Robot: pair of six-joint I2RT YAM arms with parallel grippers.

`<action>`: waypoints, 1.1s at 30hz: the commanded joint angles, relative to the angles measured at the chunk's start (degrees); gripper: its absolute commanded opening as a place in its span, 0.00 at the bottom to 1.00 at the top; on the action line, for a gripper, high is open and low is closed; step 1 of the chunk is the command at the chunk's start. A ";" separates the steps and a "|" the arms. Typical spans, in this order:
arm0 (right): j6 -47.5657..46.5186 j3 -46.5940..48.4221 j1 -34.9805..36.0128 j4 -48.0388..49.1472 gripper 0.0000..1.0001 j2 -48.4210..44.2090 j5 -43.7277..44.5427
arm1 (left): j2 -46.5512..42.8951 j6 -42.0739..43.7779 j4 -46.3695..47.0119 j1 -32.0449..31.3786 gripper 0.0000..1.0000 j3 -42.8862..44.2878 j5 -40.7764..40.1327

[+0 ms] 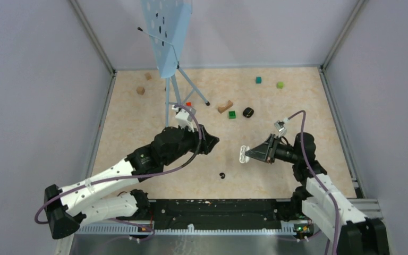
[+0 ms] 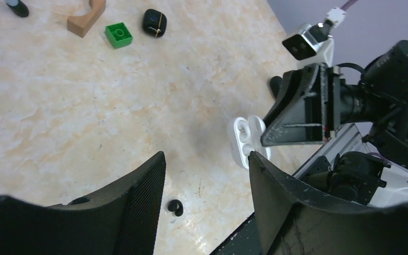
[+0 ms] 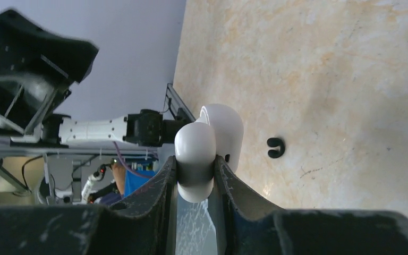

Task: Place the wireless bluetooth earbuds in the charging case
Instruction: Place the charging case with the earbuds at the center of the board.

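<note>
Top external view: the right end effector [image 1: 248, 154] pinches the open white charging case [image 1: 242, 154], while the left end effector [image 1: 215, 142] hangs spread and empty. A black earbud [image 1: 222, 175] lies on the table [image 1: 149, 114], apart, just nearer than the left fingers. Best to descend squarely, straddling it before closing.

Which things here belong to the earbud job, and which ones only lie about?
For the job:
white case, held in the right gripper
black earbud, lying loose

Lying about:
green block
wooden arch
teal cube
blue stand
</note>
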 commanded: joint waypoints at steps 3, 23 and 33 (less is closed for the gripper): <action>4.05 3.86 0.80 26.00 0.00 24.93 2.47 | -4.95 -3.25 -1.25 0.68 0.64 -4.62 -2.08; -11.65 13.89 2.50 -2.05 0.00 42.41 17.44 | -3.20 -0.15 -0.21 0.85 0.64 -4.06 -1.78; -16.26 15.42 2.24 -16.70 0.55 34.25 29.58 | -4.01 -0.22 -0.87 0.86 0.64 -4.30 -1.87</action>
